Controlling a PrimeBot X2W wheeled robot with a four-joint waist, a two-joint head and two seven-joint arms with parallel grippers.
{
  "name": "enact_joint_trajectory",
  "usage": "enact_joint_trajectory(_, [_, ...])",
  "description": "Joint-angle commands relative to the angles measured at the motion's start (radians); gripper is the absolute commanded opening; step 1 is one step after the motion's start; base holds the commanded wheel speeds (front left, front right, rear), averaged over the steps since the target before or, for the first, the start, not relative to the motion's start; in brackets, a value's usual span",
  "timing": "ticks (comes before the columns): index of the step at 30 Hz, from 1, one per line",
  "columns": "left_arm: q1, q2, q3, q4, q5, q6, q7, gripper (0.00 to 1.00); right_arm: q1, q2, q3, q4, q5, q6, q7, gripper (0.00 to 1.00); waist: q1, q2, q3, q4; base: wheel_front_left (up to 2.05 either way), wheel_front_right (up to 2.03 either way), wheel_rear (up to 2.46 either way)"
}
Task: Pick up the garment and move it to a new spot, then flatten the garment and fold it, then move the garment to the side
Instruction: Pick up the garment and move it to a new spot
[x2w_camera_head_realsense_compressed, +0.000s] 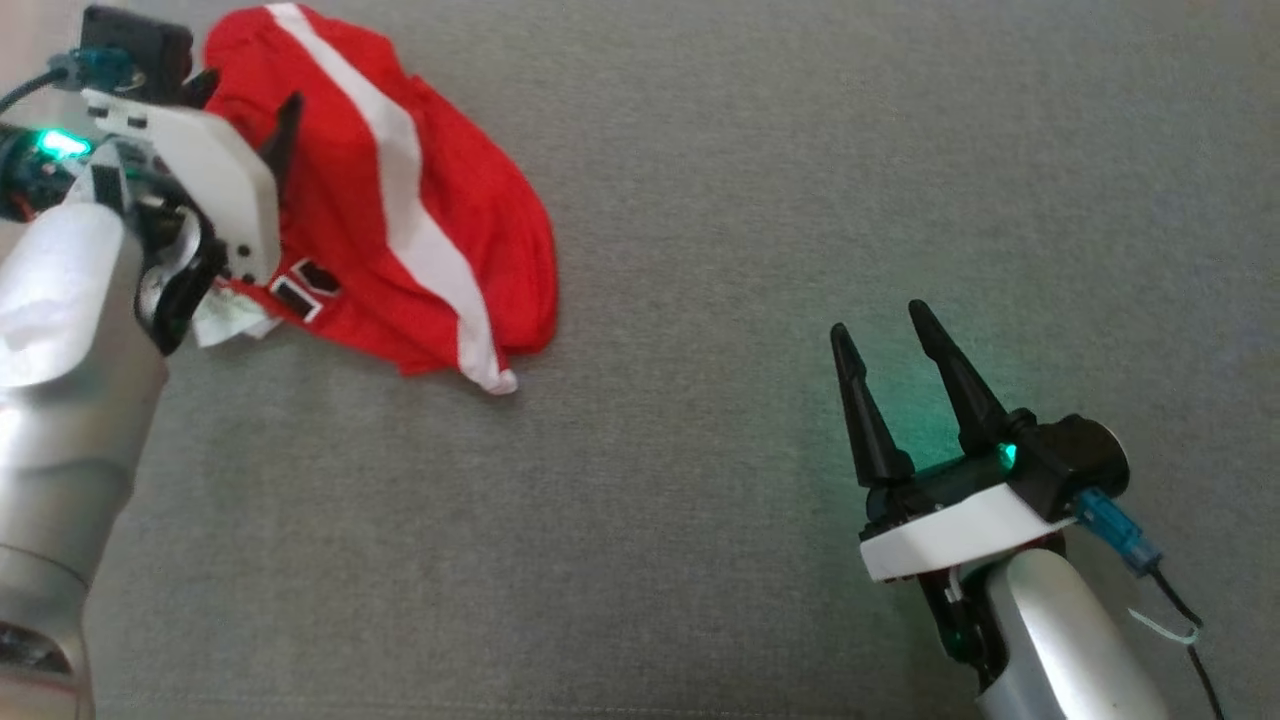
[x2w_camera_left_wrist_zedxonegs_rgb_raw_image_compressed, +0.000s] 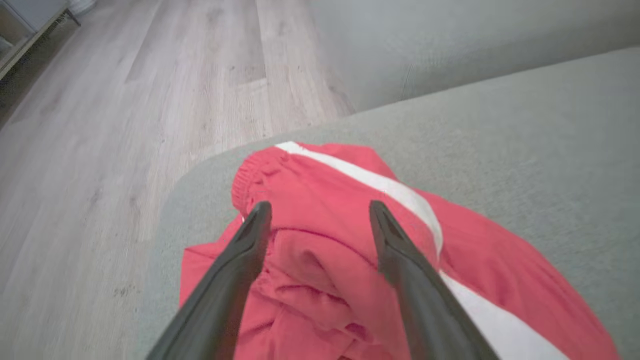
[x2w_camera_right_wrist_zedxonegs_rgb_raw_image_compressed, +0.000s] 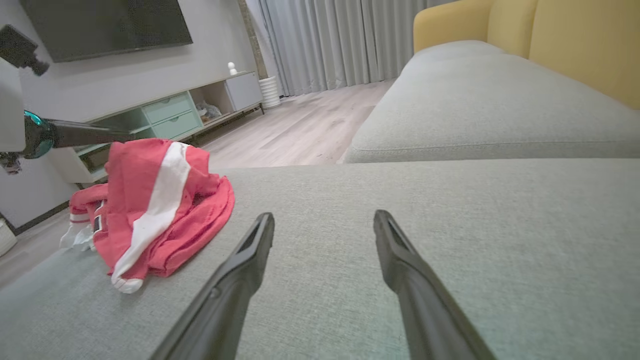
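Now the left gripper (x2w_camera_head_realsense_compressed: 250, 92) stands with its jaws wide apart and holds nothing. The red garment (x2w_camera_head_realsense_compressed: 400, 200) with its white stripe lies crumpled beneath and between those jaws, spreading off to their right on the grey sofa cushion (x2w_camera_head_realsense_compressed: 700, 480). Whether the fingertips touch the cloth I cannot tell. Over bare cushion, the right gripper (x2w_camera_head_realsense_compressed: 878, 318) is also spread wide and empty, the garment well apart, off to the left of its jaws.

Matt red cloth garment (x2w_camera_head_realsense_compressed: 380, 200) on coarse grey woven upholstery (x2w_camera_head_realsense_compressed: 750, 250).
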Motion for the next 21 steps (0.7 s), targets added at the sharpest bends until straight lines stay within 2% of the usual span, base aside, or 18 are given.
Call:
enact_joint_trajectory(1, [-0.059, 0.061, 0.010, 0.003, -0.003, 0.002, 0.004, 1.00, -0.027, -0.002, 0.023, -0.036, 0.006, 0.008, -0.011, 1.00, -0.0002, 0.0000, 0.022, -0.027, 0.00, 0.00, 0.00])
enact_joint_trajectory(6, [-0.078, 0.056, -0.027, 0.081, -0.043, 0.002, 0.025, 1.00, -0.032, -0.002, 0.030, -0.039, 0.007, 0.008, -0.011, 1.00, -0.0002, 0.0000, 0.027, -0.044, 0.00, 0.00, 0.00])
enact_joint_trajectory(7, [-0.080, 0.055, -0.033, 0.090, -0.055, 0.002, 0.029, 0.36, -0.032, -0.002, 0.031, -0.039, 0.007, 0.008, -0.011, 1.00, -0.0002, 0.0000, 0.026, -0.047, 0.00, 0.00, 0.00])
enact_joint_trajectory(8, [-0.083, 0.056, -0.039, 0.093, -0.065, 0.002, 0.023, 0.00, -0.032, -0.002, 0.031, -0.038, 0.007, 0.008, -0.011, 1.00, -0.0002, 0.0000, 0.025, -0.049, 0.00, 0.00, 0.00])
enact_joint_trajectory(11, [-0.103, 0.059, -0.044, 0.094, -0.080, 0.002, -0.046, 0.00, -0.030, -0.002, 0.028, -0.035, 0.009, 0.008, -0.011, 1.00, -0.0002, 0.0000, 0.018, -0.053, 0.00, 0.00, 0.00])
enact_joint_trajectory(14, [-0.136, 0.058, -0.049, 0.079, -0.068, 0.002, -0.166, 0.00, -0.027, -0.002, 0.023, -0.030, 0.010, 0.008, -0.011, 1.00, -0.0002, 0.0000, -0.002, -0.052, 0.00, 0.00, 0.00])
enact_joint_trajectory(18, [-0.175, 0.032, -0.042, 0.043, -0.080, 0.002, -0.331, 0.00, -0.016, -0.002, 0.024, -0.025, 0.018, 0.008, -0.011, 1.00, -0.0002, 0.0000, -0.045, -0.053, 0.00, 0.00, 0.00])
enact_joint_trajectory(21, [-0.186, 0.017, -0.085, 0.000, -0.079, 0.002, -0.398, 0.00, -0.004, -0.002, 0.019, -0.021, 0.032, 0.008, -0.011, 1.00, -0.0002, 0.0000, -0.084, -0.062, 0.00, 0.00, 0.00])
